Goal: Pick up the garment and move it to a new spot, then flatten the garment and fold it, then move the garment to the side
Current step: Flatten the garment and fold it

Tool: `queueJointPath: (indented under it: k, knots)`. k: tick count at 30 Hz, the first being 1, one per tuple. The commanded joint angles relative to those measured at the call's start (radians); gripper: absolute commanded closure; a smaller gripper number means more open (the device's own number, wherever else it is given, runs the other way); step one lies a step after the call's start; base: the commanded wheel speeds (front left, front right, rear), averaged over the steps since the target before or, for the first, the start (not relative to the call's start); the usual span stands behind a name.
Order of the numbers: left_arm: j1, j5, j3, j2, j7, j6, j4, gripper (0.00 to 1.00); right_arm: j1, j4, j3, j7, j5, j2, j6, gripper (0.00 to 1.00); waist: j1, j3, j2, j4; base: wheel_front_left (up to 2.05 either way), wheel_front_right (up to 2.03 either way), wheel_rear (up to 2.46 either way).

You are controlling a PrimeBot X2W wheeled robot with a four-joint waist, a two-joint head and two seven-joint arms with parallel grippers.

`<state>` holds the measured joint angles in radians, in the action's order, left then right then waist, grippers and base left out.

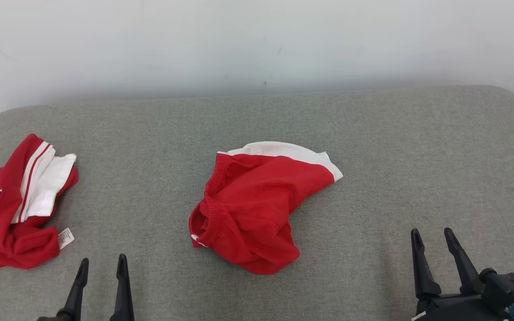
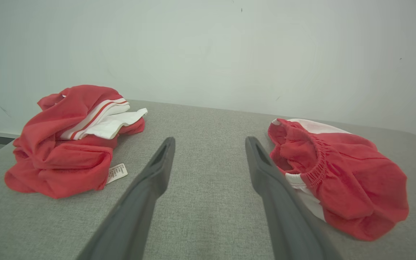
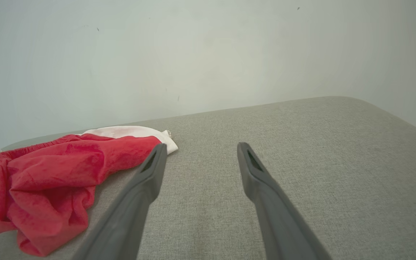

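**A:** So, where to look for the shorts (image 1: 257, 209)?

**B:** In the middle of the pad (image 1: 373, 133), crumpled, with a bunched waistband and the white hem toward the pad's far edge. Probably laid there to have bare pad on all sides for flattening. Not yet flattened, not yet folded.

**A:** And at the pad's left edge?

**B:** A second red-and-white heap (image 1: 14, 209), well apart. Seemingly set aside, out of the work.

**A:** What about the left gripper (image 1: 103, 259)?

**B:** Spread wide over the pad's near edge, holding nothing, clear of the cloth.

**A:** And the right gripper (image 1: 431, 232)?

**B:** Same: fully spread and empty, toward the pad's near right corner. Likely placed so to reach in from both flanks.
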<state>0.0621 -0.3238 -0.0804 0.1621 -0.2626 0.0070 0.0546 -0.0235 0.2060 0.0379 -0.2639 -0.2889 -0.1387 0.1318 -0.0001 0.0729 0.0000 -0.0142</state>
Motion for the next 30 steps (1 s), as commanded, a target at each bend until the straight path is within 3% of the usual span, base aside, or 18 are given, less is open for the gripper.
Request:
queueJointPath:
  k: [1, 7, 12, 18, 24, 30]
  knots:
    - [0.011, 0.011, 0.014, -0.011, -0.003, -0.011, 0.006, 0.00, 0.002, 0.000, 0.003, -0.001, -0.002, -0.003, -0.002, 0.00, 0.0001, 0.000, 0.0000, -0.001, 0.00, 0.00, 0.00]
    - [-0.007, 0.046, 0.043, -0.038, -0.003, -0.058, 0.037, 0.00, -0.007, 0.004, 0.014, -0.001, -0.005, -0.002, -0.002, 0.00, 0.0001, 0.009, 0.0000, -0.012, 0.00, 0.00, 0.00]
    - [-0.117, 0.060, 0.040, -0.014, -0.003, -0.100, 0.078, 0.00, -0.029, 0.006, 0.032, -0.001, -0.010, 0.002, -0.002, 0.00, 0.0001, 0.037, 0.0000, -0.044, 0.00, 0.00, 0.00]
    - [-0.358, 0.047, -0.015, 0.071, 0.051, -0.132, 0.158, 0.00, -0.066, 0.012, 0.048, -0.001, -0.027, 0.011, -0.002, 0.00, 0.0001, 0.086, 0.0000, -0.111, 0.00, 0.00, 0.00]
    - [-0.629, -0.026, -0.101, 0.172, 0.159, -0.136, 0.214, 0.00, -0.104, 0.018, 0.054, -0.001, -0.045, 0.028, -0.002, 0.00, 0.0001, 0.152, 0.0000, -0.185, 0.00, 0.00, 0.00]
    - [-0.798, -0.115, -0.203, 0.271, 0.265, -0.136, 0.300, 0.00, -0.130, 0.031, 0.053, -0.001, -0.058, 0.049, -0.002, 0.00, 0.0001, 0.192, 0.0000, -0.250, 0.00, 0.00, 0.00]
